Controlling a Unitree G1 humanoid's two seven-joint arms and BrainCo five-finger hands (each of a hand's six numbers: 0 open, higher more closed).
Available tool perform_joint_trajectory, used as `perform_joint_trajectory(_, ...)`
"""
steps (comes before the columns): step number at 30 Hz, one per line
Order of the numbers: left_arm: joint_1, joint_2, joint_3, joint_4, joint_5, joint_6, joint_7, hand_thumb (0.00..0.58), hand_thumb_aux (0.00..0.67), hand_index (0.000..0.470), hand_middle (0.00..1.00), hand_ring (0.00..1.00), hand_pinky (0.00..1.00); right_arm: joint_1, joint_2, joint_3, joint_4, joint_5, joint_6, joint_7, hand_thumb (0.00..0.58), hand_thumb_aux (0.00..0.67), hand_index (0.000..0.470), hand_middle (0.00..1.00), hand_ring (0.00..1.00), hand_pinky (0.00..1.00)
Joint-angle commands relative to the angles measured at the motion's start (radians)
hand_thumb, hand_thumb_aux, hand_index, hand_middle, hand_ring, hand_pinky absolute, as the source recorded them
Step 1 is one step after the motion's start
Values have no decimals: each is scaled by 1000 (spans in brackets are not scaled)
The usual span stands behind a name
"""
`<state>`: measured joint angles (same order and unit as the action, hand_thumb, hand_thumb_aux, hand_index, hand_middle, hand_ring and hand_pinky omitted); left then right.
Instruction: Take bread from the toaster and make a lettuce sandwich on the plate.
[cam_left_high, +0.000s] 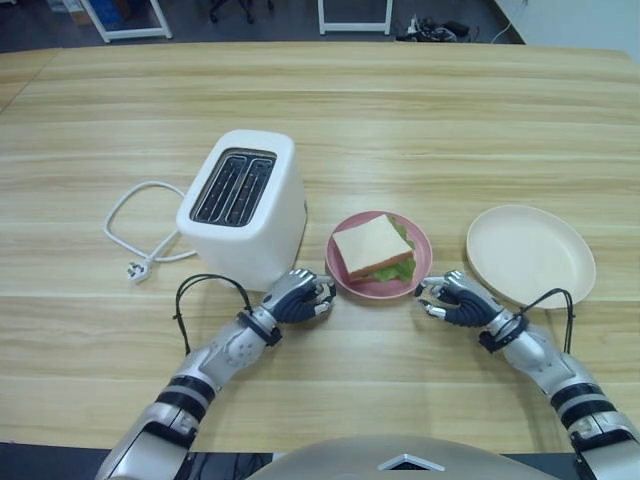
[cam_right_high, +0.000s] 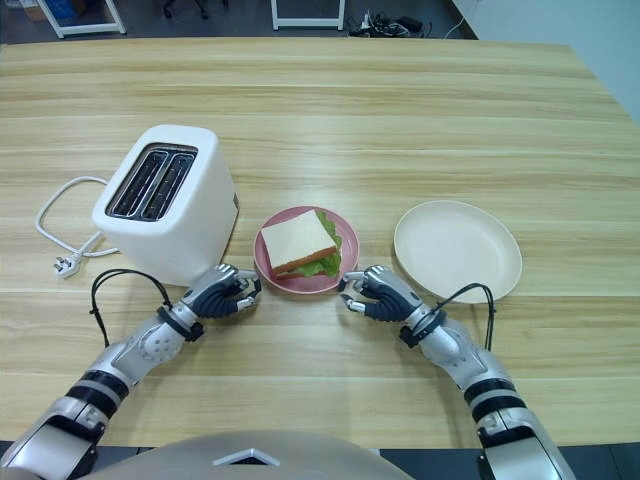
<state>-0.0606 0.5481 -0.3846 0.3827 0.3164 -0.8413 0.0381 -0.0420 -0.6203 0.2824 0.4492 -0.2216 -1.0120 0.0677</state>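
A white toaster (cam_left_high: 243, 205) stands left of centre with both slots looking empty. To its right a pink plate (cam_left_high: 378, 283) carries a sandwich: a white bread slice (cam_left_high: 366, 247) on top, green lettuce (cam_left_high: 398, 265) sticking out at the right and front. My left hand (cam_left_high: 299, 297) is moving just above the table just left of the plate's near rim, fingers curled, holding nothing. My right hand (cam_left_high: 452, 297) sits just right of that rim, fingers curled too and holding nothing.
A cream plate (cam_left_high: 529, 254) with nothing on it lies right of the pink one, close behind my right wrist. The toaster's white cord and plug (cam_left_high: 137, 268) loop on the table at the left. Bare wooden table (cam_left_high: 400, 120) stretches far behind.
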Motion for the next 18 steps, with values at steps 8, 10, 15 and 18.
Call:
perform_joint_trajectory(8, 214, 27, 198, -673, -470, 5, -146, 0, 0, 0, 0, 0, 0, 55, 1, -140, -594, 538, 120, 87, 0, 0, 0, 0, 0, 0)
perform_joint_trajectory(10, 178, -56, 277, -746, -447, 34, -87, 0, 0, 0, 0, 0, 0, 17, 98, -183, -681, 502, 151, 29, 0, 0, 0, 0, 0, 0)
perform_joint_trajectory(15, 81, -213, 422, -856, -405, 96, 11, 0, 0, 0, 0, 0, 0, -67, 305, -277, -788, 318, 150, -58, 0, 0, 0, 0, 0, 0)
perform_joint_trajectory(18, 38, -305, 459, -890, -334, 107, 54, 0, 0, 0, 0, 0, 0, -106, 374, -301, -802, 256, 146, -79, 0, 0, 0, 0, 0, 0)
